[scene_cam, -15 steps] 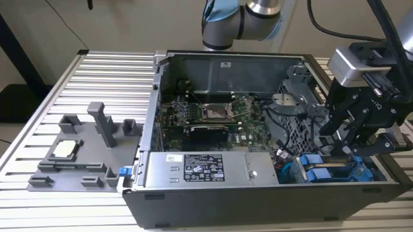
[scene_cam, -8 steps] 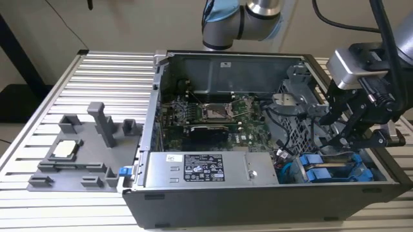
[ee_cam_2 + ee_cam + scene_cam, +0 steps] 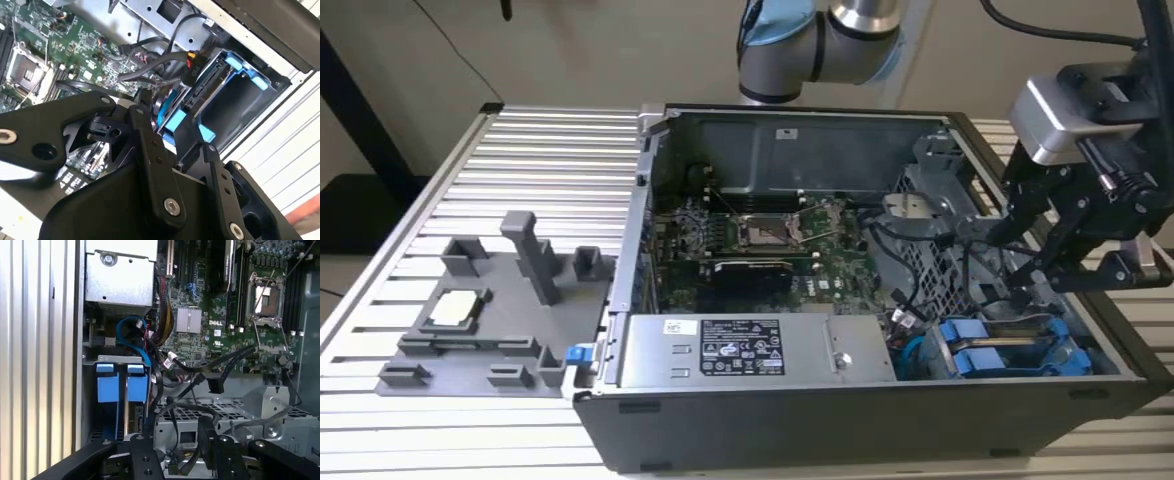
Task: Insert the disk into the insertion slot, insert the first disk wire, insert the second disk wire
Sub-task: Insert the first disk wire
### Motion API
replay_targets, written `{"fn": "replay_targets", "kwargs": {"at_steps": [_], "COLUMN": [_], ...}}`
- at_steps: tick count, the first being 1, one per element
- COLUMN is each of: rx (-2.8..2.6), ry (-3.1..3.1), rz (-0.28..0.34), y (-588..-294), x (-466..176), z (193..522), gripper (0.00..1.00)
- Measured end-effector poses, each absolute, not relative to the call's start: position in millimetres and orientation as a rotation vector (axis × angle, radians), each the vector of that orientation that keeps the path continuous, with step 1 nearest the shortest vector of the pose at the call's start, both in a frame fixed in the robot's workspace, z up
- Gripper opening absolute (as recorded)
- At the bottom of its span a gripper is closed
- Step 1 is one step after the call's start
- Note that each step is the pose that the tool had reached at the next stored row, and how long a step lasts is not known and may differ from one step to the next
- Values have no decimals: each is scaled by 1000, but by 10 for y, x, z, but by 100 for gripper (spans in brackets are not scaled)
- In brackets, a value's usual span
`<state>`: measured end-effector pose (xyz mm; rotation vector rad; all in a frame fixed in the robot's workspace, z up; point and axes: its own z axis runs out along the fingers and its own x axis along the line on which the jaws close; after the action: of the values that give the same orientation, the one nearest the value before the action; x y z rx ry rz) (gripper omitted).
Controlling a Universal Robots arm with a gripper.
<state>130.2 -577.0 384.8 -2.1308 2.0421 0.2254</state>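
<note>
Inside the open computer case (image 3: 854, 420): disk (image 3: 205, 85) in its blue carrier sits in the insertion slot (image 3: 237, 107) of the drive cage.
Gripper (image 3: 1034, 270): poised over the drive cage, at the exterior view's right; fingers (image 3: 145, 460) spread apart, clamping nothing.
Black connector (image 3: 192, 70): hanging loose on its cable beside the drive cage.
Motherboard (image 3: 200, 335): green, beside the cage.

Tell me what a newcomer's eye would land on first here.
The open computer case dominates the exterior view, its green motherboard bared in the middle. Two blue carrier frames stand out brightly in the case's corner at the exterior view's right, beside the grey power supply box. The black gripper hangs over that same end, near the frames.
</note>
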Motion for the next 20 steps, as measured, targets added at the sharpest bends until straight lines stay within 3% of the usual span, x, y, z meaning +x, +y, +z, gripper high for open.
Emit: {"fn": "replay_targets", "kwargs": {"at_steps": [7,20], "rx": [-2123,-2126], "ry": [2039,2046], "rz": [262,274], "y": [-5805,-5845], "x": [1403,1717], "z": [3845,3834], "gripper": [47,47]}}
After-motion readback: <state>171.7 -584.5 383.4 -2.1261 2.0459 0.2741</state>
